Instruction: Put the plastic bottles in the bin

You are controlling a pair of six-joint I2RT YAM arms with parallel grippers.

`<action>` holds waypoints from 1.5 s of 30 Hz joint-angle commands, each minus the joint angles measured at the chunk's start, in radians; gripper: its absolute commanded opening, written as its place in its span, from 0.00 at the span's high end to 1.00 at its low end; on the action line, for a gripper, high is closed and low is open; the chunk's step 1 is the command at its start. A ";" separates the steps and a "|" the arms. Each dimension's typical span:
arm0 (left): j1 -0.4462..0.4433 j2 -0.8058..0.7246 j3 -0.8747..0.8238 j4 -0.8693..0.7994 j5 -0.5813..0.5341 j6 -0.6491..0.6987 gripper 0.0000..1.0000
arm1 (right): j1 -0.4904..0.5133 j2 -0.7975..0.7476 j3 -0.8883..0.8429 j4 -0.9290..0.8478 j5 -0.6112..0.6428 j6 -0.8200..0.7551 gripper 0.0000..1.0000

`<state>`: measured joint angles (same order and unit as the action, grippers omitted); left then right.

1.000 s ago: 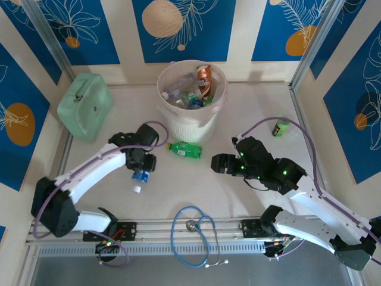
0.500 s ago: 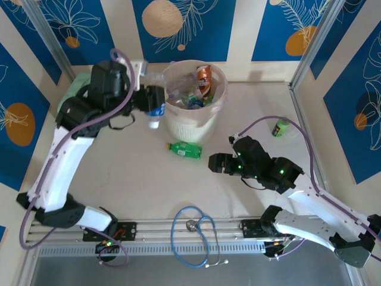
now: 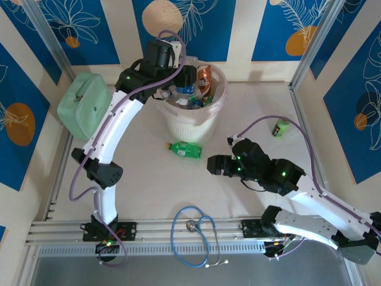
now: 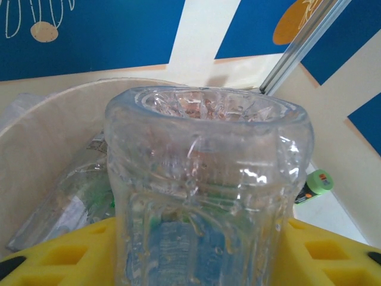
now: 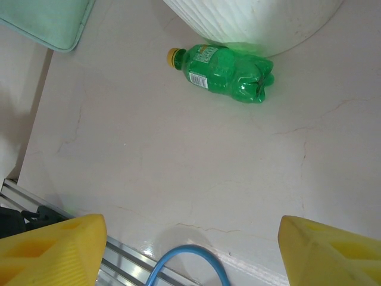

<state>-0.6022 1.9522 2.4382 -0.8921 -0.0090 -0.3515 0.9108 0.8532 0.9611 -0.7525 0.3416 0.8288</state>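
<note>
A clear plastic bottle [image 4: 208,179] with a blue label stands base-up between the yellow fingers [image 4: 53,256] of my left gripper [image 4: 202,253], which is starting to open. That gripper [image 3: 186,78] hangs over the cream-white bin [image 3: 178,124], whose inner wall [image 4: 41,149] surrounds several crushed bottles [image 3: 193,95]. A green bottle [image 3: 184,149] with a yellow cap lies on the table against the bin's base, also seen from the right wrist [image 5: 226,71]. My right gripper [image 3: 214,165] hovers open just right of it, nothing between its fingers [image 5: 333,253].
A mint-green case [image 3: 84,106] lies at the left wall. A small green cylinder [image 3: 280,127] stands at the right, also in the left wrist view [image 4: 315,185]. A blue stethoscope [image 3: 193,229] lies by the front rail, its tube [image 5: 184,262] below my right gripper.
My left arm lifted the clear bottle off the table, swung it up past the bin's left side and now holds it over the bin. The right arm barely moved.
</note>
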 commanded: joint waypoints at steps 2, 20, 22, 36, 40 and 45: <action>0.001 0.003 -0.002 0.099 -0.025 0.031 0.44 | 0.005 -0.021 -0.003 -0.024 0.028 0.018 0.23; 0.036 -0.370 -0.380 -0.008 -0.280 0.006 0.13 | 0.063 0.135 -0.026 0.139 0.048 -0.202 0.11; 0.065 -0.508 -0.568 0.024 -0.277 -0.045 0.13 | 0.067 0.203 -0.019 0.169 0.053 -0.234 0.11; 0.222 -1.002 -1.411 0.093 -0.024 -0.331 0.13 | -0.011 0.508 -0.103 0.602 0.013 -0.530 0.11; 0.226 -0.999 -1.564 0.238 0.076 -0.439 0.13 | -0.036 0.573 -0.104 0.635 0.036 -0.555 0.11; 0.228 -0.969 -1.589 0.280 0.115 -0.466 0.13 | -0.035 0.661 -0.087 0.669 0.096 -0.597 0.11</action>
<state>-0.3878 0.9848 0.8417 -0.7021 0.0429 -0.7666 0.8711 1.4769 0.8680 -0.1337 0.3916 0.2859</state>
